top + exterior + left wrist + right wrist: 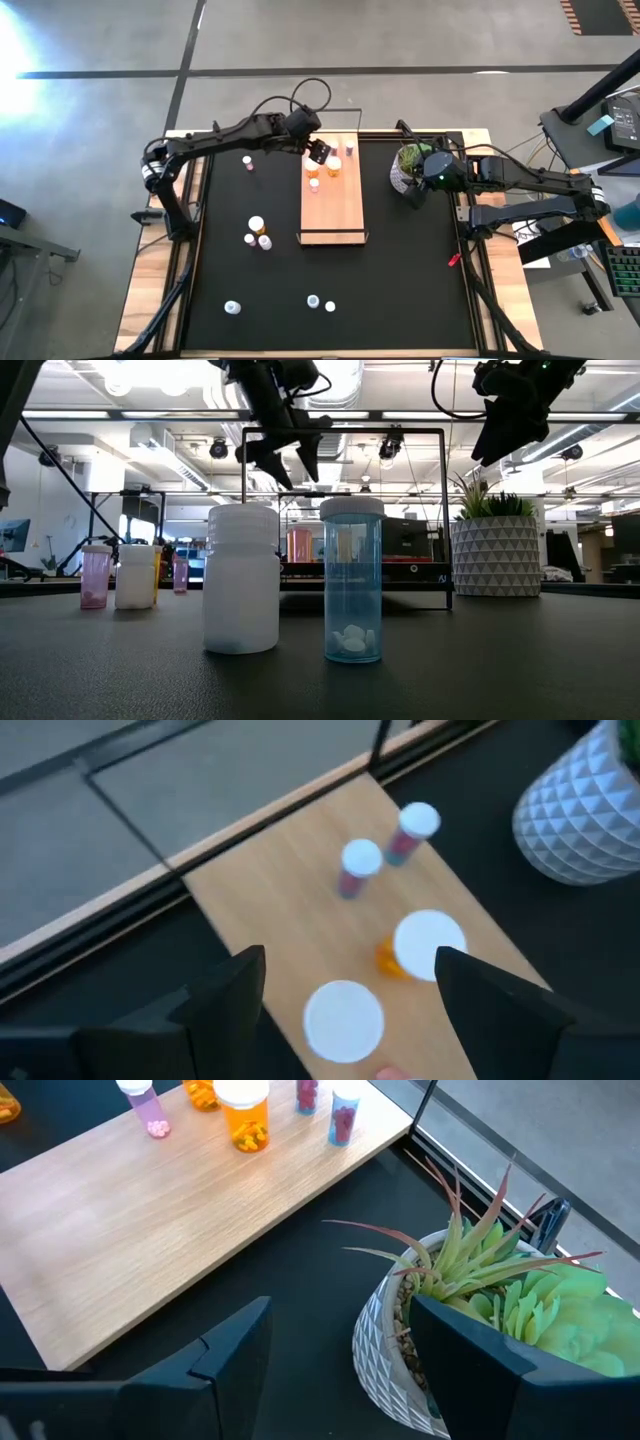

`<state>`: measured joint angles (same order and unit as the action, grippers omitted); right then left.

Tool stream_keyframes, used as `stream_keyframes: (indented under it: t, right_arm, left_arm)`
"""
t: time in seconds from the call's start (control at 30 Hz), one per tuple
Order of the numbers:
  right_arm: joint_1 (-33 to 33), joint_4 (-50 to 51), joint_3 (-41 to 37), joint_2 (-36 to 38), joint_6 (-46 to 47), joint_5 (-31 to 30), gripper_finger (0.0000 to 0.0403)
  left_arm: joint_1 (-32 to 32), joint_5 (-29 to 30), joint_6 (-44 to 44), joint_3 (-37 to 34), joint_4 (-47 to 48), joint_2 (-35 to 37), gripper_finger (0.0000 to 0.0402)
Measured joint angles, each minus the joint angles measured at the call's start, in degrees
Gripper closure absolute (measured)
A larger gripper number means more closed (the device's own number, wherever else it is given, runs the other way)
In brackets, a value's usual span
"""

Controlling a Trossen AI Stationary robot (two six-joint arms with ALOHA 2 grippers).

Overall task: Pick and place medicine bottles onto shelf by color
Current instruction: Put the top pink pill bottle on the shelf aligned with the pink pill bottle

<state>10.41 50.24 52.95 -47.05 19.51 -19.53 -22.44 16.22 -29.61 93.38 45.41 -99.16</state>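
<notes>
The light-wood shelf (333, 205) lies on the black mat. At its far end stand two orange medicine bottles (333, 165) (312, 168), one pink one and two blue ones. My left gripper (320, 153) hangs open above that end; in the left wrist view (350, 965) a white cap (343, 1017) and an orange bottle (428, 948) show below its fingers, untouched. My right gripper (340, 1315) waits open by the potted plant (480, 1310), holding nothing. More bottles stand on their bases on the mat, at the left (257, 226) and near the front edge (313, 301).
The white-potted plant (405, 170) stands right of the shelf's far end. The shelf's dark wire frame (345, 430) rises at its ends. In the low view a white bottle (241, 578) and a blue bottle (352, 580) stand close to the camera. The shelf's near half is bare wood.
</notes>
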Motion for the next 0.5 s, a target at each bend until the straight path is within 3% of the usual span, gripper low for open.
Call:
stream_keyframes:
  t: [0.5]
  right_arm:
    - [0.0, 0.0, 0.0, 0.0, 0.0, 0.0, 0.0177]
  left_arm:
    - [-0.1, 0.7, -0.2, -0.2, 11.7, 2.9, 0.0126]
